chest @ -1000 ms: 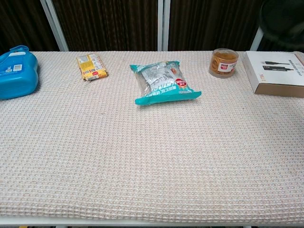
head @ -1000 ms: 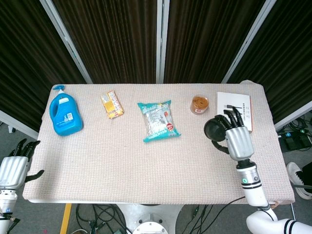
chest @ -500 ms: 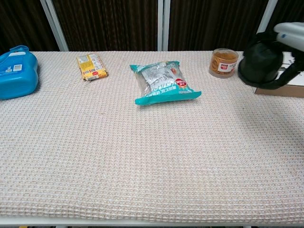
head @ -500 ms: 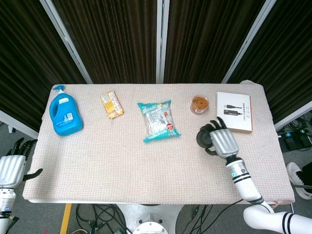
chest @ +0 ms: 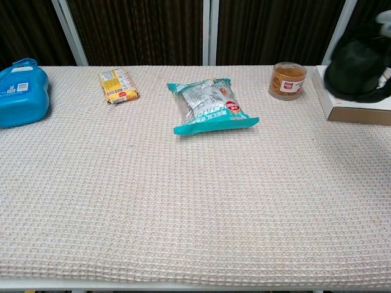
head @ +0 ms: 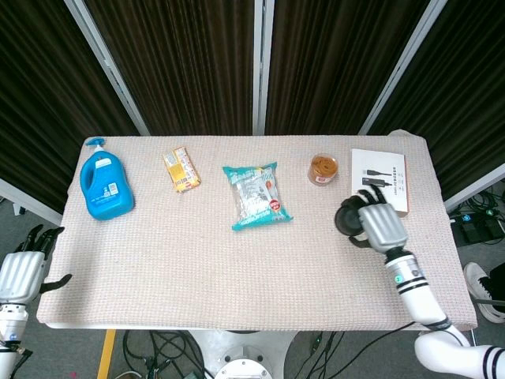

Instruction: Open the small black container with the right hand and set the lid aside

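Observation:
My right hand (head: 380, 227) grips a small round black container (head: 348, 219) above the right part of the table, next to the white box. In the chest view the black container (chest: 356, 70) hangs at the right edge, in front of the box; I cannot tell its lid from its body. Dark fingers wrap its far side. My left hand (head: 21, 272) is off the table's left front corner, holding nothing, with its fingers apart.
On the beige woven cloth (head: 197, 260) lie a blue detergent bottle (head: 103, 181), a yellow snack bar (head: 181, 170), a teal snack bag (head: 256, 195), a clear tub of brown contents (head: 323, 169) and a white box (head: 383, 178).
The right hand with the black container dropped and swung left towards the table's middle, then moved back right towards the white box. The left hand barely shifted.

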Available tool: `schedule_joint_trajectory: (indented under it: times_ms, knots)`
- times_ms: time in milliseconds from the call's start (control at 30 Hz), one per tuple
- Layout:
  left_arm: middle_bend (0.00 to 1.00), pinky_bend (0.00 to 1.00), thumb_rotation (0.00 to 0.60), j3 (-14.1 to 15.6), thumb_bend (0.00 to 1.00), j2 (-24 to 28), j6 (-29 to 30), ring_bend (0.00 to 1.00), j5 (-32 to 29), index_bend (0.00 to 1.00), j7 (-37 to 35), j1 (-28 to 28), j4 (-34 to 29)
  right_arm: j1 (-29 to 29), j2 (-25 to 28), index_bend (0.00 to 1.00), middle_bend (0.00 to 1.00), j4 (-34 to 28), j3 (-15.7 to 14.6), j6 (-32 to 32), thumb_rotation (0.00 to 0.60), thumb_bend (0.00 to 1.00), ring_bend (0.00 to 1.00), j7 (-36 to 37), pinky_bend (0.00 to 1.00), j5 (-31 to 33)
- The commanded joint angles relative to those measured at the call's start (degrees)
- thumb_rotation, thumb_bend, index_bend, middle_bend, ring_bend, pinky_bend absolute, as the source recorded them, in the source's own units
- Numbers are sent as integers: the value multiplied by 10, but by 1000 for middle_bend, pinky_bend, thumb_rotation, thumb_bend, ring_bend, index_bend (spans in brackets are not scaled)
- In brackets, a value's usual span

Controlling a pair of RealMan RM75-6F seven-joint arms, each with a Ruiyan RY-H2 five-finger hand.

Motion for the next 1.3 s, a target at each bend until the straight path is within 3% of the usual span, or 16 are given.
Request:
schedule_joint_trajectory:
  times_ms: [33, 167, 267, 333, 467, 567, 633, 867, 967, 1133, 1300]
  knots:
    - [179, 319, 600, 0, 132, -2, -4, 81, 3, 143, 2, -4, 0, -3, -4, 428, 464, 12, -10, -37, 600, 201, 132, 48, 0, 1]
    - [179, 319, 600, 0, 132, 3, -2, 81, 0, 143, 12, -3, -7, 61, -103, 431, 465, 1, -13, -95, 600, 201, 133, 27, 0, -26]
    - [179, 319, 600, -4, 133, 11, -2, 81, -7, 144, 16, -3, -14, 81, -139, 434, 465, 6, -6, -90, 600, 202, 134, -1, 0, -24]
    - [179, 319, 600, -6, 133, 11, -1, 81, -9, 143, 13, -3, -14, 68, -123, 434, 465, 4, -6, -59, 600, 202, 134, -10, 0, -24]
    - [179, 319, 600, -2, 132, 2, -10, 81, -9, 143, 3, -6, -3, -3, -32, 433, 466, 5, -15, 22, 600, 202, 133, 30, 0, -23]
    - [179, 319, 600, 1, 132, -3, -14, 81, -5, 143, 3, -7, 4, -35, 7, 433, 469, 16, -23, 42, 600, 202, 132, 73, 0, -27]
    - [179, 319, 600, 1, 132, -4, -12, 81, -5, 143, 1, -6, 4, -33, 5, 433, 470, 15, -28, 33, 600, 202, 132, 82, 0, -38]
    - [179, 319, 600, -1, 132, 7, -3, 81, -9, 143, 6, -1, -5, 76, -146, 434, 470, 23, -25, -74, 600, 203, 134, 13, 0, -67]
    - [179, 319, 600, -3, 132, 11, -6, 81, -14, 143, 7, -2, -6, 87, -168, 436, 470, 16, -22, -62, 600, 203, 134, -16, 0, -74]
    - [179, 319, 600, -3, 133, 2, -9, 81, -12, 143, 2, -5, 1, 38, -89, 437, 470, -2, -29, 0, 600, 202, 134, -16, 0, -60]
    - [179, 319, 600, -1, 133, -5, -5, 81, -3, 143, 2, -6, 6, -32, 4, 436, 470, 32, -48, 42, 600, 203, 133, 56, 0, -41]
